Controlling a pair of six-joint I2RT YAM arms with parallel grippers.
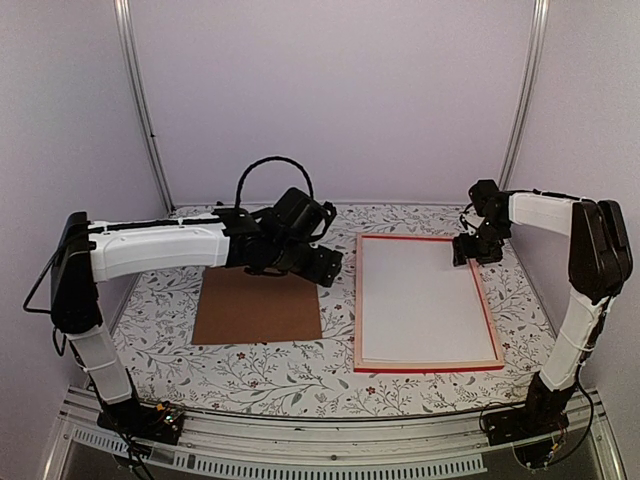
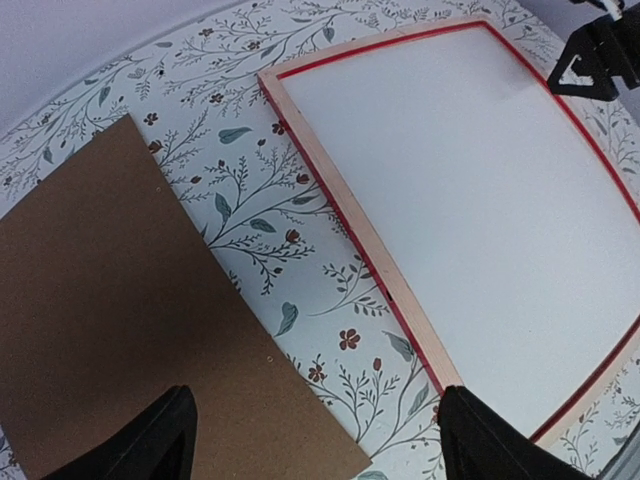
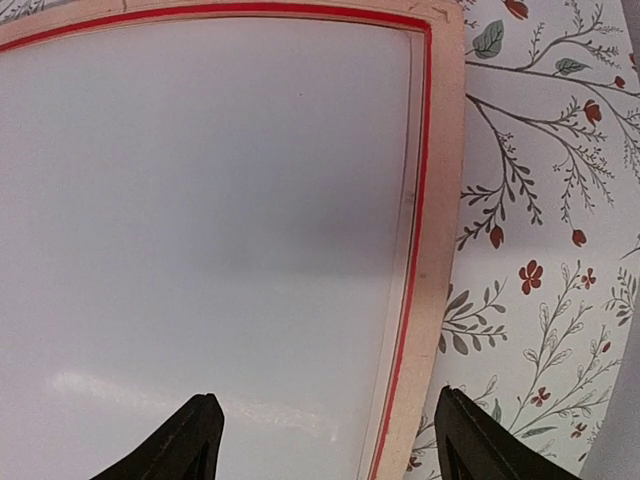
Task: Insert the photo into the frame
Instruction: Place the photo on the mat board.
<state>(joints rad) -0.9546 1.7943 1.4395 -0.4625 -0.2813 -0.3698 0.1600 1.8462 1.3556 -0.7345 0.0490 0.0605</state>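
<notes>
Frame (image 1: 358,300): lies flat on the surface (image 1: 300,370), right of centre. Its pale wood side faces up, with a thin red line along the inner edge.
White sheet (image 1: 420,300): fills the frame's opening from rail to rail and lies flat inside it.
Photo: no red-and-brown print shows in any of the 3 views. The white sheet may be its back, face down, or it may be a mat; I cannot tell which.
Brown board (image 1: 258,308): flat on the surface left of the frame and apart from it, with a strip of flowered cloth between the 2.
Right jaws: spread wide and empty over the frame's far right corner. 1 tip is above the white sheet, the other above the cloth just outside the rail.
Left jaws: spread wide with nothing between them, above the gap between the board and the frame.
Progress: if the sheet is the photo, I judge the placing done, with only the board perhaps left to lay on top. If it is not, the main step is not yet done.
</notes>
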